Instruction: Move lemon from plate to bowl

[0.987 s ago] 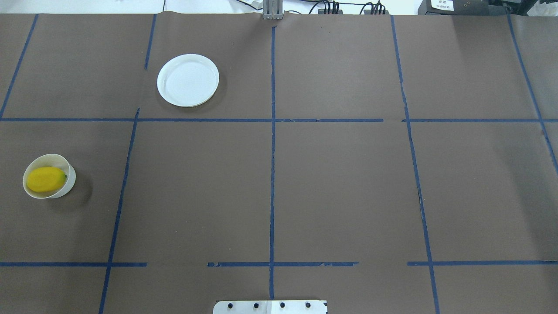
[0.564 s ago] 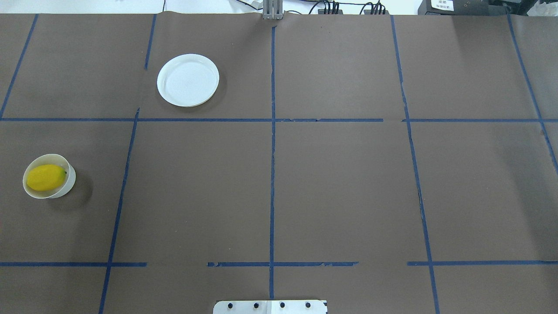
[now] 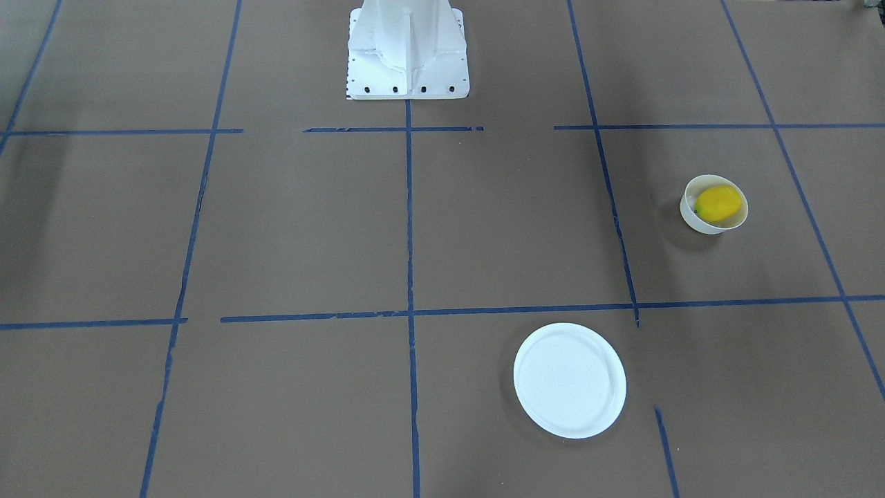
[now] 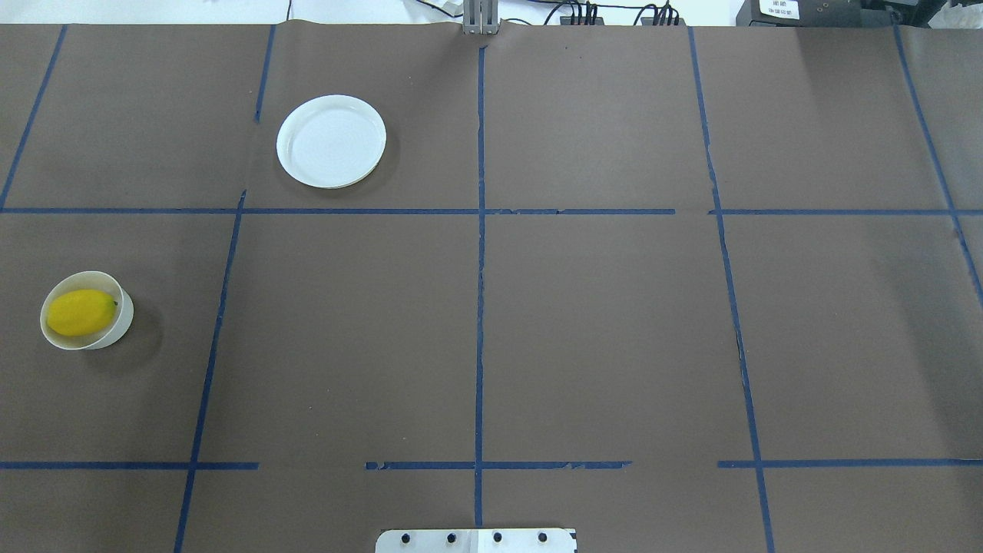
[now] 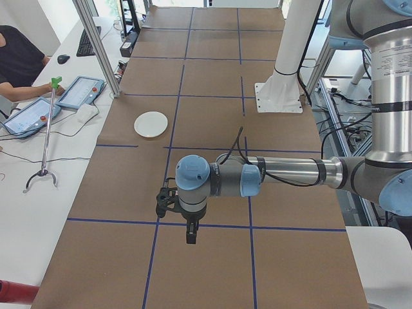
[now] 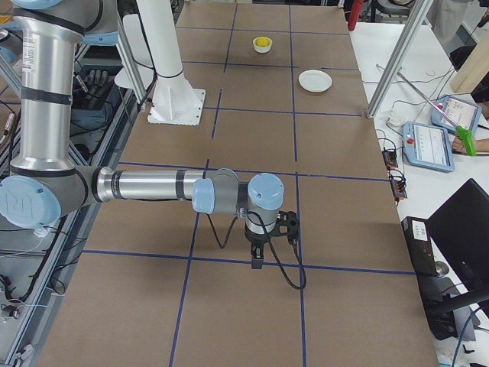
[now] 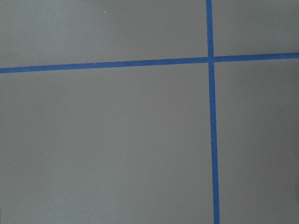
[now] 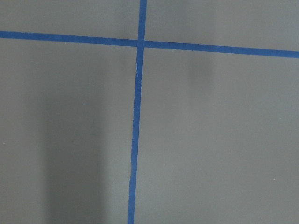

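Note:
The yellow lemon (image 4: 81, 312) lies inside the small off-white bowl (image 4: 123, 319) at the table's left side; both also show in the front-facing view, lemon (image 3: 719, 203) in bowl (image 3: 698, 223). The flat white plate (image 4: 331, 140) is bare, further back and to the right of the bowl. Neither gripper shows in the overhead or front-facing view. My left gripper (image 5: 191, 235) and right gripper (image 6: 257, 258) show only in the side views, pointing down over the table, away from the bowl and the plate. I cannot tell whether they are open or shut.
Brown paper with blue tape lines (image 4: 479, 253) covers the table. The white robot pedestal (image 3: 408, 48) stands at the robot's side. Both wrist views show only paper and tape. Operators' tablets (image 6: 430, 144) and a grabber stick (image 5: 46, 129) lie on side tables.
The lemon still lies in the bowl. The plate and the bowl have not moved.

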`<action>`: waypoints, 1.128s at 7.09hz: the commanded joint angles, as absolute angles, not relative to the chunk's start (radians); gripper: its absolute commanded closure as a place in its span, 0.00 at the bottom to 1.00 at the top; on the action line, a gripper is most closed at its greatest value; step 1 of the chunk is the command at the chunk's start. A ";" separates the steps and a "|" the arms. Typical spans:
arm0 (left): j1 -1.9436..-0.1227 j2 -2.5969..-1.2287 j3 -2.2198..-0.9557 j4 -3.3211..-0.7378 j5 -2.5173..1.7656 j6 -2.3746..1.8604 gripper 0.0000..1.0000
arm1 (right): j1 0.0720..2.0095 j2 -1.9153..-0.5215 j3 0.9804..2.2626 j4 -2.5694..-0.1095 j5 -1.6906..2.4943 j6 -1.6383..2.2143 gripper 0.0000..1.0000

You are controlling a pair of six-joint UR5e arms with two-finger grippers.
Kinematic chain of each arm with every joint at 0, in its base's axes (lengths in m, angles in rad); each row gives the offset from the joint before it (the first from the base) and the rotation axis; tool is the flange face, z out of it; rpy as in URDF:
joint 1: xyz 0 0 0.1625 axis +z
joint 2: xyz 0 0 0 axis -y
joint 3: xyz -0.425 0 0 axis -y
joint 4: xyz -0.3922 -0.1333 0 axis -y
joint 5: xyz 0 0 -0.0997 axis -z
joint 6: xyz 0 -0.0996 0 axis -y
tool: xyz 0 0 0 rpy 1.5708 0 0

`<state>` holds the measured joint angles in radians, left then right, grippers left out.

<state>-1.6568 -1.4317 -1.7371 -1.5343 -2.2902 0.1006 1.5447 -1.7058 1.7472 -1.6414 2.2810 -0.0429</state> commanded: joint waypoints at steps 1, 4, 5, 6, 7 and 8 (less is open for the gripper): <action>-1.657 -1.431 -1.736 -1.536 -2.290 0.100 0.00 | 1.545 -1.706 1.747 -1.641 2.281 -0.043 0.00; -1.657 -1.430 -1.733 -1.536 -2.290 0.103 0.00 | 1.545 -1.706 1.747 -1.641 2.281 -0.043 0.00; -1.657 -1.431 -1.724 -1.537 -2.290 0.103 0.00 | 1.545 -1.706 1.747 -1.641 2.280 -0.043 0.00; -1.657 -1.430 -1.720 -1.539 -2.290 0.104 0.00 | 1.545 -1.706 1.747 -1.641 2.281 -0.043 0.00; -1.657 -1.427 -1.720 -1.539 -2.290 0.104 0.00 | 1.545 -1.706 1.747 -1.641 2.280 -0.043 0.00; -1.657 -1.425 -1.720 -1.539 -2.290 0.104 0.00 | 1.545 -1.706 1.747 -1.641 2.281 -0.043 0.00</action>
